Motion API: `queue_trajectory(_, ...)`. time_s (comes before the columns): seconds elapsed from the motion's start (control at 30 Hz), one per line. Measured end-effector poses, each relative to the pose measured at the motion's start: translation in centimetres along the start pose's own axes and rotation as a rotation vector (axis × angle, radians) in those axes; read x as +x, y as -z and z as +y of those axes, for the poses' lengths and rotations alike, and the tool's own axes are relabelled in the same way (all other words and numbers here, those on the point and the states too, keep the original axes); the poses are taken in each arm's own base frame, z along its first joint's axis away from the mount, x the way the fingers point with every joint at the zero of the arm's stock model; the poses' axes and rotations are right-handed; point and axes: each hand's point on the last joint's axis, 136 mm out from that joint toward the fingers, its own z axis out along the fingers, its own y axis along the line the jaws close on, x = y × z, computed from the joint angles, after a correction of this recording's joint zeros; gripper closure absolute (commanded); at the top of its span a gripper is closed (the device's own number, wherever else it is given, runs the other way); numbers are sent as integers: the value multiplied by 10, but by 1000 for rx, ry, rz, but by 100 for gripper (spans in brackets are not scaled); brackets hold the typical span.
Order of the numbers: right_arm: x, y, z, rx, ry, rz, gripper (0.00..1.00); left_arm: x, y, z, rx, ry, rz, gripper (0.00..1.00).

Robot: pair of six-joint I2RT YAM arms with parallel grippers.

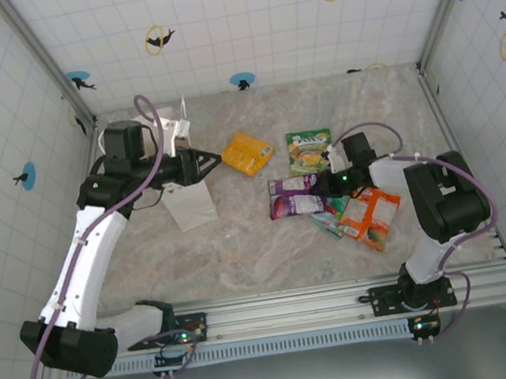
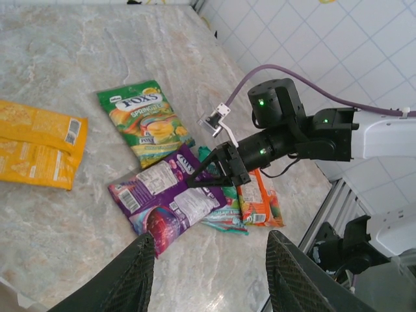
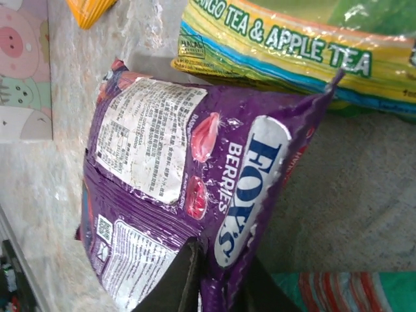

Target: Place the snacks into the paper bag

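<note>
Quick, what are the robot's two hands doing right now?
Left gripper: open, holding nothing.
Right gripper: shut on the purple packet.

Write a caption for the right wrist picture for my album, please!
Right gripper pinches the edge of the purple packet, with the green packet beside it.

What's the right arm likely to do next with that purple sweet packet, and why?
Probably a short lift straight up. The right fingers pinch one edge of the purple packet, which lies on the table against a teal packet. Raising it first should free it without dragging its neighbours.
</note>
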Motion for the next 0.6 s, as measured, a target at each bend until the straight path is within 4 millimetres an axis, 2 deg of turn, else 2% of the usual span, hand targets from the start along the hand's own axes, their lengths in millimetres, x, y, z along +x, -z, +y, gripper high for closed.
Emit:
queue_trajectory(0.13,-7,9,10,-12,57,-32,100,-3,0,-1,6,-12,-12,53)
queue_trajectory(0.37,-26,39,43,-21,222,-139,100,-4,0,-2,8,-17,-14,53)
queue_trajectory(0.47,-26,50,61,-15,336,-169,100,-2,-2,-6,17,-45,-7,51)
queue_trajectory(0.6,-16,60,89,-15,530,-178,100,4,-10,-20,55,-113,17,47)
